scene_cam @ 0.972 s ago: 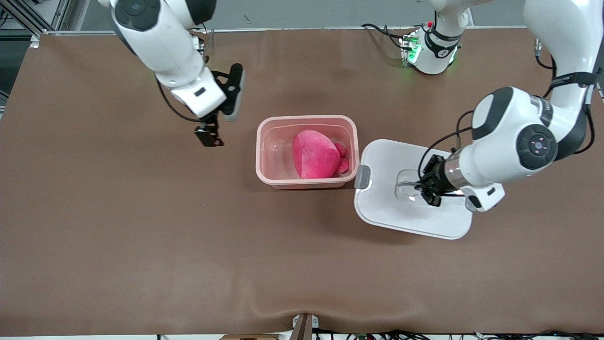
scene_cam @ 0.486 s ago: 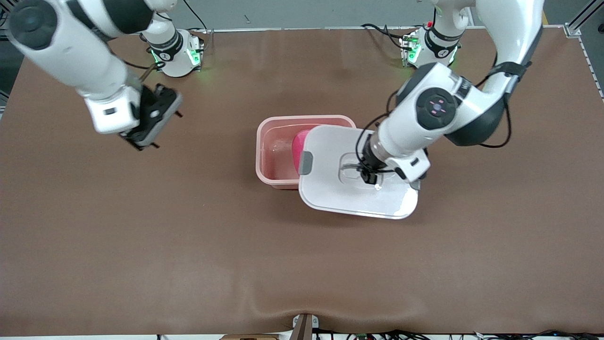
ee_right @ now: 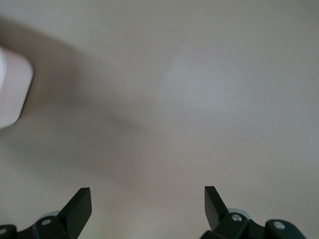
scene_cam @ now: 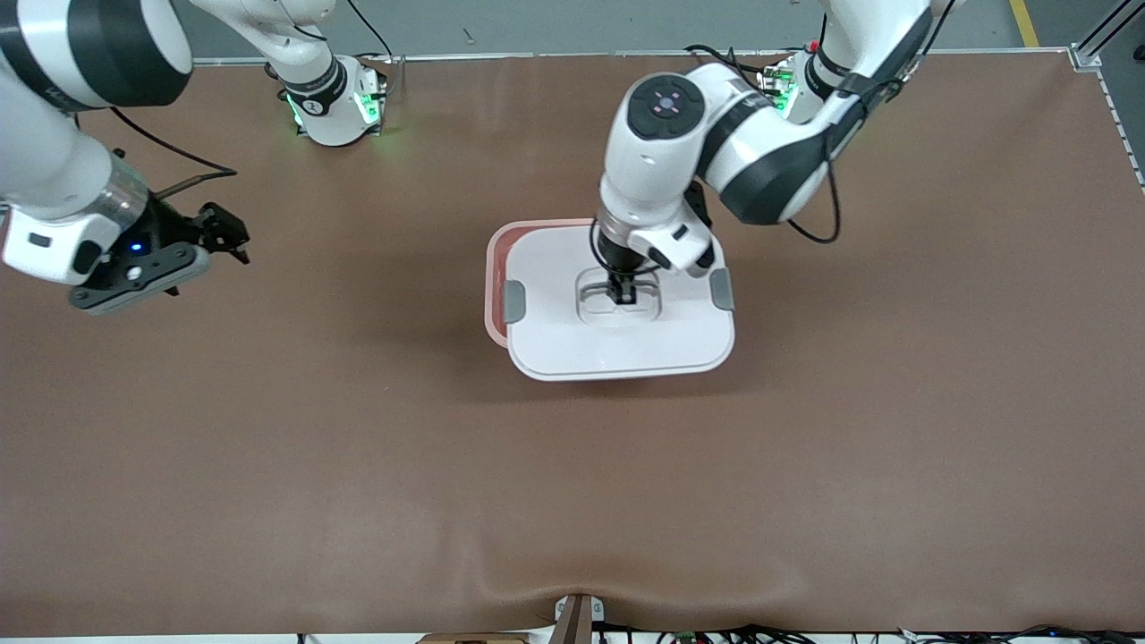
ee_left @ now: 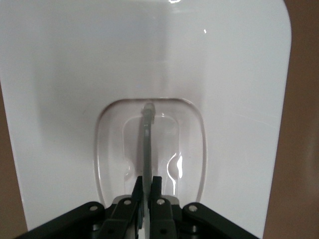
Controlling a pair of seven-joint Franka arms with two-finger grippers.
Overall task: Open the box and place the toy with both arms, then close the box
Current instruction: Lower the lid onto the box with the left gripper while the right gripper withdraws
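The white plastic lid (scene_cam: 617, 344), hung by its clear handle (ee_left: 147, 144) from the pinched-shut left claw (scene_cam: 623, 292), hides the pale pink translucent tub (scene_cam: 495, 268) below save one rim; the right claw (scene_cam: 234, 237) waits wide apart and empty.

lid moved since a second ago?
Yes. The lid, held by the left tool, went from the air right of the box to over the box, now nearly covering it.

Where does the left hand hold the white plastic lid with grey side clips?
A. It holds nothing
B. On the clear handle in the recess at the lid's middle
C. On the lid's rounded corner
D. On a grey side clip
B: the left hand is shut on the thin clear handle in the recess of the white plastic lid, which covers the pale pink translucent box.
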